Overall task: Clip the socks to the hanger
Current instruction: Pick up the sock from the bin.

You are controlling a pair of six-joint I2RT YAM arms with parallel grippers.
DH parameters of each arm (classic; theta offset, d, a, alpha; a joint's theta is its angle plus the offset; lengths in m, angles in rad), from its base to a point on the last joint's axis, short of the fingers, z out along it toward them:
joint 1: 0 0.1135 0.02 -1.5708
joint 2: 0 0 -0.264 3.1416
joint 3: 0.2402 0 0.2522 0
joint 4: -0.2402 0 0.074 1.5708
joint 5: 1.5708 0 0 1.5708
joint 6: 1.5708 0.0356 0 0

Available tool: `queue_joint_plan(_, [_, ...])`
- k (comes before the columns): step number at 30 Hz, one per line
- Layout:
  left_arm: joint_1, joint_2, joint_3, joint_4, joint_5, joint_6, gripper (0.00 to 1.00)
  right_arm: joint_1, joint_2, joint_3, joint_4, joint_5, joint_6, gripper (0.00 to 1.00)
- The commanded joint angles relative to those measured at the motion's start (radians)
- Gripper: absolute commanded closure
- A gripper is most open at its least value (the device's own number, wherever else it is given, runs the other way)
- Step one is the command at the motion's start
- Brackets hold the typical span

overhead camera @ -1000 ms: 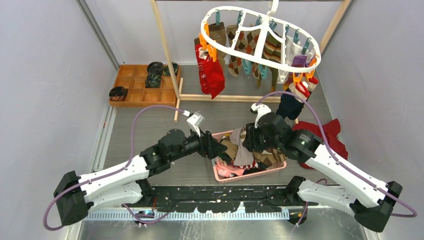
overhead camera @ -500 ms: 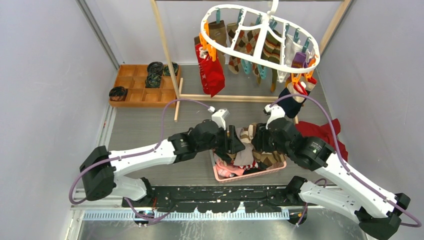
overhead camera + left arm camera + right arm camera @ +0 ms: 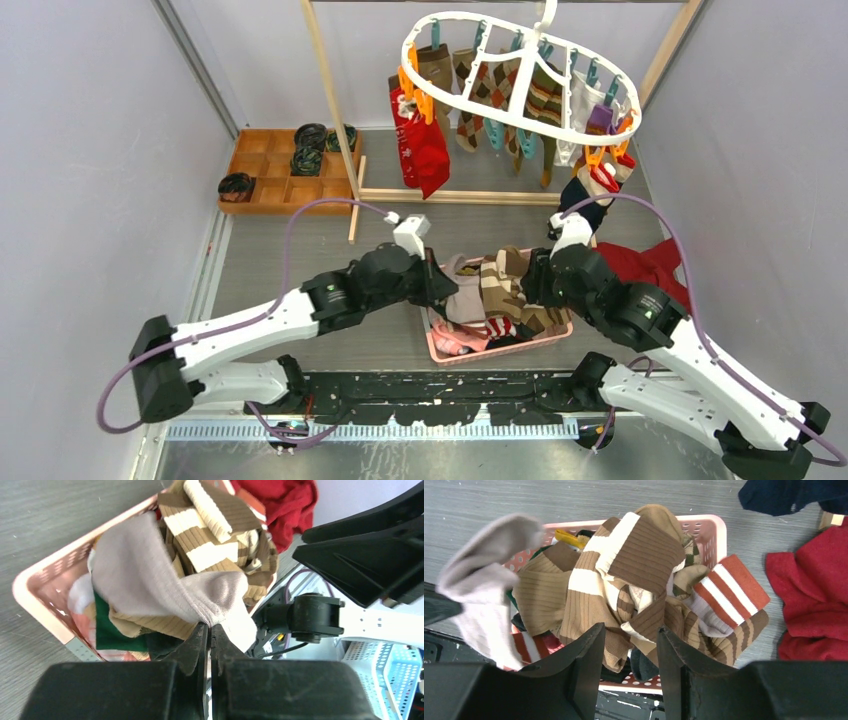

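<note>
Grey tabletop [image 3: 260,260] fills the overhead view. Low in the middle of the frame, loose socks [image 3: 510,295] are heaped in a pink basket [image 3: 440,350]: brown and cream striped, orange and white striped, argyle. One grey sock [image 3: 150,580] is pulled up out of the heap toward the basket's left side. More socks [image 3: 425,150] hang already clipped from the white oval hanger [image 3: 520,125] at the upper middle, which has orange and teal pegs around its rim.

The left gripper [image 3: 209,630] is pinched tight on a bunched fold of the grey sock, its fingers almost touching. The right gripper [image 3: 629,645] hangs over the right half of the basket with its fingers spread. It holds nothing, and the brown striped sock [image 3: 624,555] lies below the gap.

A red cloth [image 3: 650,265] lies crumpled just right of the basket. At the upper left a wooden tray [image 3: 275,185] holds black rolls [image 3: 310,150]. The hanger hangs from a wooden rack [image 3: 325,100].
</note>
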State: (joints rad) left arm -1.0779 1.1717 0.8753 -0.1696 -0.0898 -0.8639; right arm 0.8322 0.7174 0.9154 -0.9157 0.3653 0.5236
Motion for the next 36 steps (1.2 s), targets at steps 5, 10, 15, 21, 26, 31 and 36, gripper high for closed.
queue_joint_plan(5, [0.048, -0.128, -0.117, 0.066, -0.035, -0.028, 1.0, 0.003, 0.05, 0.027, -0.009, 0.075, 0.025, 0.44])
queue_joint_plan(10, [0.06, -0.116, -0.114, 0.114, -0.003, -0.025, 1.0, 0.004, 0.086, 0.024, 0.011, 0.072, 0.045, 0.38])
queue_joint_plan(15, [0.062, -0.121, -0.098, 0.165, 0.031, 0.005, 1.0, 0.004, 0.094, 0.041, 0.028, 0.062, 0.041, 0.38])
queue_joint_plan(21, [0.061, -0.232, -0.089, 0.21, 0.023, 0.038, 1.0, 0.005, -0.057, 0.036, 0.195, -0.151, -0.089, 0.38])
queue_joint_plan(26, [0.062, -0.313, -0.092, 0.255, -0.025, 0.005, 1.0, 0.004, -0.077, 0.047, 0.18, -0.201, -0.191, 0.34])
queue_joint_plan(31, [0.061, -0.327, -0.072, 0.298, -0.041, -0.034, 1.0, 0.005, -0.108, 0.025, 0.251, -0.315, -0.28, 0.24])
queue_joint_plan(36, [0.063, -0.302, -0.029, 0.306, -0.073, -0.111, 1.0, 0.004, -0.1, -0.031, 0.413, -0.541, -0.327, 0.19])
